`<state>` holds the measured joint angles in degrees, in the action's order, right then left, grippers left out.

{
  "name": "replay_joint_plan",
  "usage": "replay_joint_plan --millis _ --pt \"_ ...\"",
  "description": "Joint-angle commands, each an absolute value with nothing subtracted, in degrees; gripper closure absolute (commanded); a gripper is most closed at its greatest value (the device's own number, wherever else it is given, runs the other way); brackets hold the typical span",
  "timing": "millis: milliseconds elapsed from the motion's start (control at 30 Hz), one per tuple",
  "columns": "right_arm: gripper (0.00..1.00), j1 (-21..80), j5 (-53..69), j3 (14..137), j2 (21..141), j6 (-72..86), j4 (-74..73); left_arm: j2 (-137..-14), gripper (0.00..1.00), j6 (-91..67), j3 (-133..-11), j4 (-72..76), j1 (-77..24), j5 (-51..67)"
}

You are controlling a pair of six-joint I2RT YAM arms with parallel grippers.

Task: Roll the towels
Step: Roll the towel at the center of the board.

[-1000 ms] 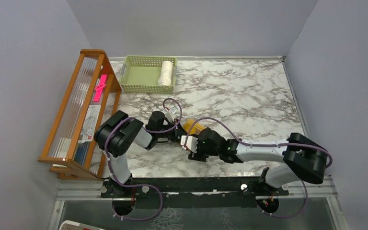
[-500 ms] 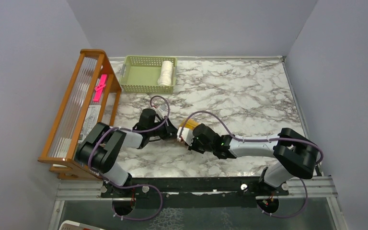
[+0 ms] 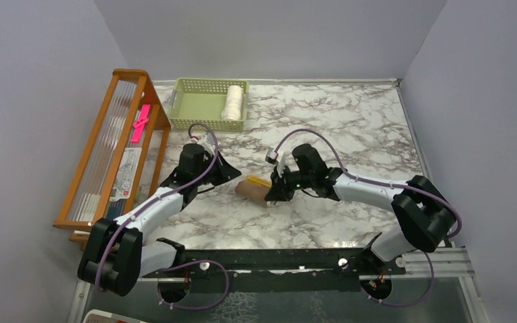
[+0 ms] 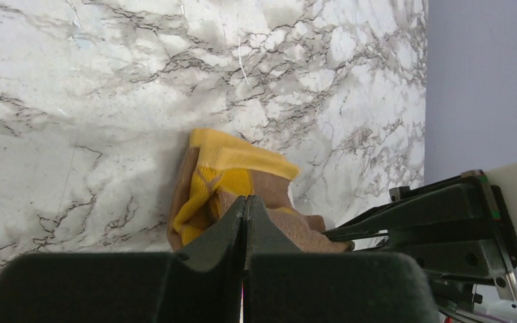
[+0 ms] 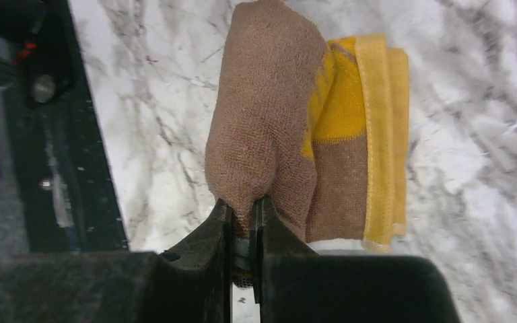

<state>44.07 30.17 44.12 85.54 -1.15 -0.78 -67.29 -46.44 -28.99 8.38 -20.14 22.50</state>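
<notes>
Right claw (image 5: 245, 210): grasping yellow towel (image 5: 289, 128) by its brown end.
Left claw (image 4: 244, 205): clenched, empty, opposite end.
Roll axis: between claws.

A marble table (image 3: 350, 128) fills the middle. A green basket (image 3: 205, 81) sits at 11 o'clock, by the far edge. A wooden rack (image 3: 129, 73) stands at 9 o'clock, near the basket. A pink thing (image 3: 140, 122) and some papers (image 3: 126, 173) lie in the rack. Grey walls (image 3: 269, 33) stand all around.

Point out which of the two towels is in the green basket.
The cream-white rolled towel, lying at the right end of the pale green basket. The mustard-yellow towel is out on the marble table, pinched by the right gripper.
</notes>
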Motion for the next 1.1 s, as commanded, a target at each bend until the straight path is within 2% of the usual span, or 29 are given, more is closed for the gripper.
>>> replay_joint_plan --millis 0,133,400,600,967,1067 --pt "0.99 40.79 45.46 37.91 88.56 13.82 11.38 -66.41 1.0 -45.21 -28.85 7.02 -20.08 23.62" --pt "0.99 37.64 48.27 32.62 90.45 25.48 24.22 -64.69 1.0 -46.8 -27.45 7.96 -20.45 24.48" --pt "0.99 34.45 53.82 30.13 99.82 39.45 37.3 -64.43 1.0 -50.93 -27.03 11.78 -24.14 26.07" --pt "0.99 33.23 50.59 30.36 102.17 41.5 35.56 -68.37 1.0 -55.18 -25.59 17.85 -28.62 26.81" --pt "0.99 32.34 49.72 30.79 103.16 44.1 35.21 -80.5 1.0 -58.19 -21.3 29.75 -29.79 27.22" --pt "0.91 32.34 48.21 31.12 102.09 42.13 33.51 -84.06 1.0 -56.8 -21.54 31.18 -30.35 25.01"
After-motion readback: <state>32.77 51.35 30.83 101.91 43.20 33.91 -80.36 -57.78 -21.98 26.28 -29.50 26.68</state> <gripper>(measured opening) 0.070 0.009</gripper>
